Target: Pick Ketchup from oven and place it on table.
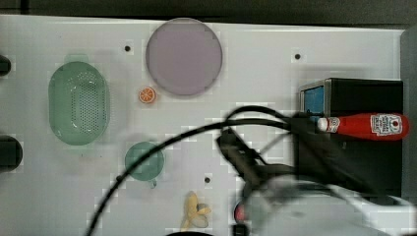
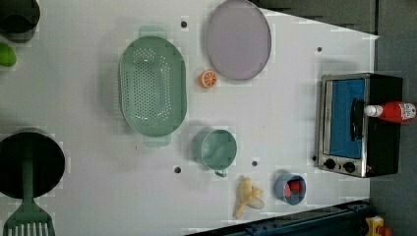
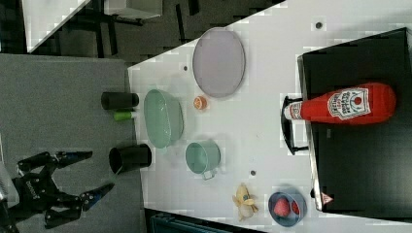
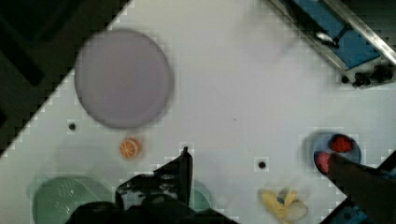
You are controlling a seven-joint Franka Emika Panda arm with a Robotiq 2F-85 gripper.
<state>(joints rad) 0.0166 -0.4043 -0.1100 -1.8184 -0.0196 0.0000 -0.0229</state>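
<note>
One Ketchup (image 2: 393,111) lies atop oven (image 2: 344,123), cap overhanging front edge.

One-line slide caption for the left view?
Ketchup lies on top of the closed oven; colander, cup and plate on the table.

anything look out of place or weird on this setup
Yes: the ketchup bottle lies on its side on top of the black oven, not inside it, with its white cap poking out past the front edge above the door handle. The oven door looks closed. Nothing appears spilled or damaged on the table.
</note>
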